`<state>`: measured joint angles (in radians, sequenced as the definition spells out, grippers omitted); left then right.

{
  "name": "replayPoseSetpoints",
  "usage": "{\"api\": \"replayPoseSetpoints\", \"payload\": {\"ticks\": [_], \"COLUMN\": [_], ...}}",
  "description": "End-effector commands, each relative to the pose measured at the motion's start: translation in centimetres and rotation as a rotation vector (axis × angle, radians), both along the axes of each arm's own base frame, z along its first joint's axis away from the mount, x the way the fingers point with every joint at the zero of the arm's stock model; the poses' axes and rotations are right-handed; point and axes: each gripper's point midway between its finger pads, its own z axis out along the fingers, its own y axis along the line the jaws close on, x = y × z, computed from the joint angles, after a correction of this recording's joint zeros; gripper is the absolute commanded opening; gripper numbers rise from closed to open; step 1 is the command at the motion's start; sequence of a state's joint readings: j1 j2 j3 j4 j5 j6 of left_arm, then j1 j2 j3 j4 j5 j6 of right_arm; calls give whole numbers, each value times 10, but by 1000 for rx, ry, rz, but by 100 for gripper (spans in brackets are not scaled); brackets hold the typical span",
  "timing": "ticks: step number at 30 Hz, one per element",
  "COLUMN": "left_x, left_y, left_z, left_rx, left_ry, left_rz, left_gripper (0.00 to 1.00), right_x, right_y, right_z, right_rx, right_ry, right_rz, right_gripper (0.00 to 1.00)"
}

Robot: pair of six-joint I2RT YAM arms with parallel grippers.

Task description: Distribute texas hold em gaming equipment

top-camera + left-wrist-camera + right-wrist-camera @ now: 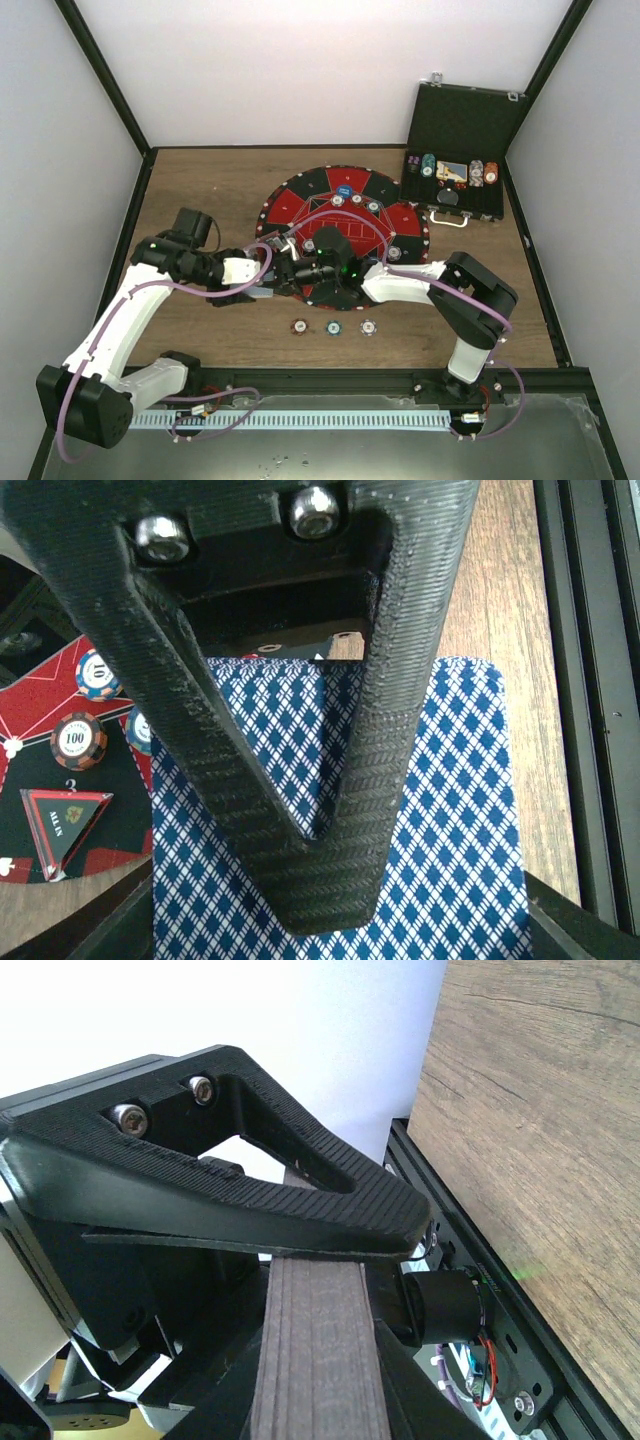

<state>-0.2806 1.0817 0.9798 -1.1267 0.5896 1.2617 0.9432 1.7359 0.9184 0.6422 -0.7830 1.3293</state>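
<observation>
Looking from above, we see both arms meeting over the near left edge of the round mat [290, 208]. Our right gripper [335, 1258] is clamped on a deck of cards [315, 1350] seen edge-on. Our left gripper [320, 900] lays one finger flat on a blue-patterned card [450, 810], and it appears to be gripping the deck. Three chips [334, 327] lie in a row on the table [200, 190] just near of the mat.
</observation>
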Motion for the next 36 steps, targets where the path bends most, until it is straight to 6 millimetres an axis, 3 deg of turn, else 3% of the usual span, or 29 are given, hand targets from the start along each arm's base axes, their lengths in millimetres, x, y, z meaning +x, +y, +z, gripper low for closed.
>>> {"api": "replayPoseSetpoints", "payload": {"ticks": [1, 6, 11, 16, 21, 27, 36], "left_x": [-5, -9, -13, -16, -16, -16, -18], "left_y": [-6, -5, -4, -3, -3, -2, 1], "left_z": [12, 9, 8, 5, 5, 1, -10], "left_rx": [-57, -54, -54, -48, -49, -41, -20], "left_ry": [16, 38, 34, 49, 53, 61, 71], "left_rz": [-22, -22, -23, -28, -29, -35, -33], "left_gripper": [66, 66, 73, 73, 67, 49, 34], "right_x": [-10, -11, -11, -11, -11, -10, -9], "right_y": [-2, -3, -3, -4, -4, -1, 3], "right_z": [24, 24, 25, 25, 25, 27, 38], "right_rx": [71, 71, 75, 73, 71, 77, 109], "right_ry": [-63, -66, -68, -69, -68, -68, -74], "right_rz": [33, 31, 32, 34, 33, 36, 47], "right_gripper": [7, 7, 7, 7, 7, 8, 10]}}
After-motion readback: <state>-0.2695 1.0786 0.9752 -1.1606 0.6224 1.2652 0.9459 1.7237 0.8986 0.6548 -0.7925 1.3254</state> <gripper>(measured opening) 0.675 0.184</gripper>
